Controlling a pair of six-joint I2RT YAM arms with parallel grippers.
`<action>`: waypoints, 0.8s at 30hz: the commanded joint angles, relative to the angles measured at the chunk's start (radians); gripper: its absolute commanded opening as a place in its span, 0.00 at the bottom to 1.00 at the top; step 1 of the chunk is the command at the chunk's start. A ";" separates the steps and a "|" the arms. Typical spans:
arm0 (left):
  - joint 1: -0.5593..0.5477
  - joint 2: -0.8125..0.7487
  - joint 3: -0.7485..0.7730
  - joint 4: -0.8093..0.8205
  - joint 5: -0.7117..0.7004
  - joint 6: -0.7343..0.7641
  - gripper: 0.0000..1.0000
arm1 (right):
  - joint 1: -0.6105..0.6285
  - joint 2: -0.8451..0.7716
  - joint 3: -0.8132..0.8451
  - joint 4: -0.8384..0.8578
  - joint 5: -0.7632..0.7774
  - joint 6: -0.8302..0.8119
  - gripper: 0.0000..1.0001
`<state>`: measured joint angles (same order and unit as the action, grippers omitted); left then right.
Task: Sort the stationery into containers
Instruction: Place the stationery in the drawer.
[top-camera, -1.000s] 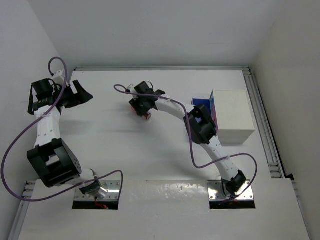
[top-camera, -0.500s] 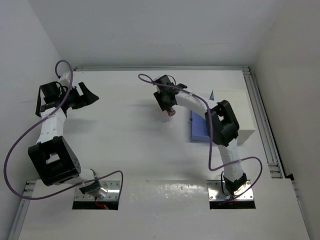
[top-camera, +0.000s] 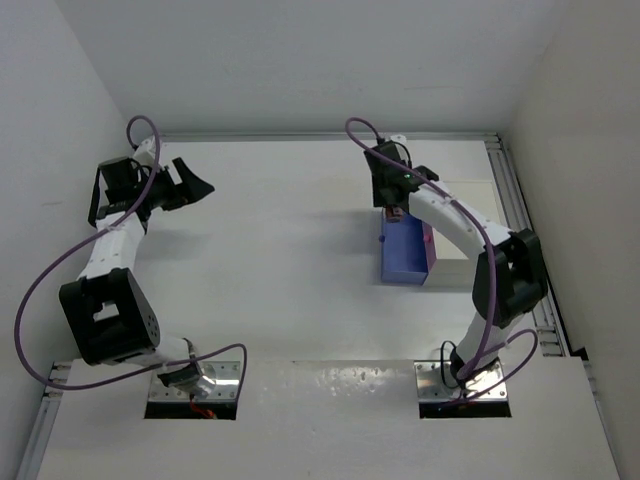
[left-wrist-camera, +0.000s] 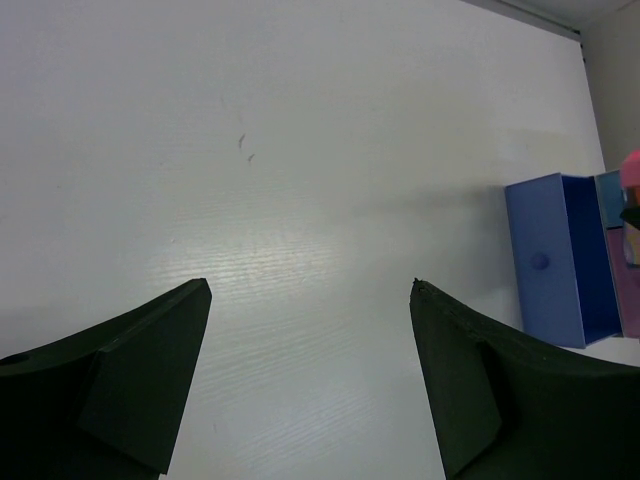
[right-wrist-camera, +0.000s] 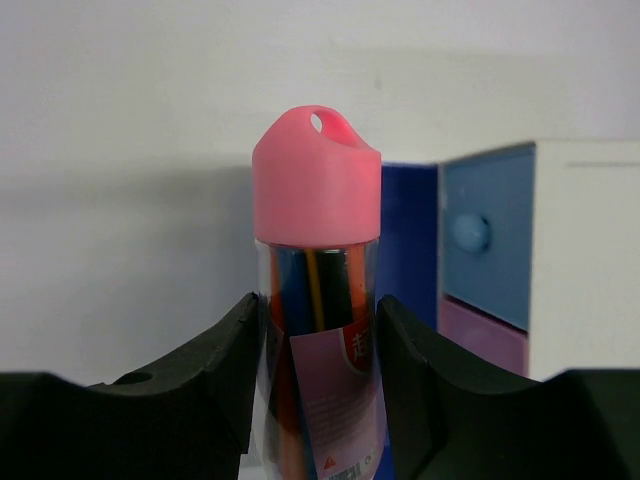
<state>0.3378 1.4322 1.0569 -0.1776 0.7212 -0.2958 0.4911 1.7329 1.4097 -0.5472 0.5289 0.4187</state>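
Note:
My right gripper is shut on a clear tube with a pink cap, full of coloured pens. It holds the tube over the far end of the pulled-out blue drawer. The pink drawer lies along the blue drawer's right side. In the right wrist view the blue drawer is just behind the tube. My left gripper is open and empty at the far left. In the left wrist view its jaws stand wide apart over bare table, and the blue drawer is far to the right. No loose small pieces are in view.
The white cabinet stands at the right, partly under my right arm, with a light blue knobbed drawer front and a lilac one below. A metal rail runs along the table's right edge.
My right arm has swung right with the tube, from the middle of the table to over the blue drawer's far end. My left gripper has shifted slightly up and right.

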 joint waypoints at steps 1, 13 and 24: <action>-0.019 0.005 0.008 0.067 0.011 -0.034 0.87 | -0.049 -0.024 -0.034 -0.034 0.034 0.069 0.00; -0.074 -0.015 -0.008 0.064 -0.023 -0.025 0.87 | -0.129 0.013 -0.066 -0.074 -0.118 0.098 0.00; -0.172 -0.012 -0.006 0.096 -0.083 -0.026 0.86 | -0.129 0.010 -0.074 -0.099 -0.129 0.114 0.73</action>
<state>0.1837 1.4391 1.0477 -0.1364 0.6579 -0.3233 0.3618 1.7531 1.3205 -0.6395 0.3916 0.5106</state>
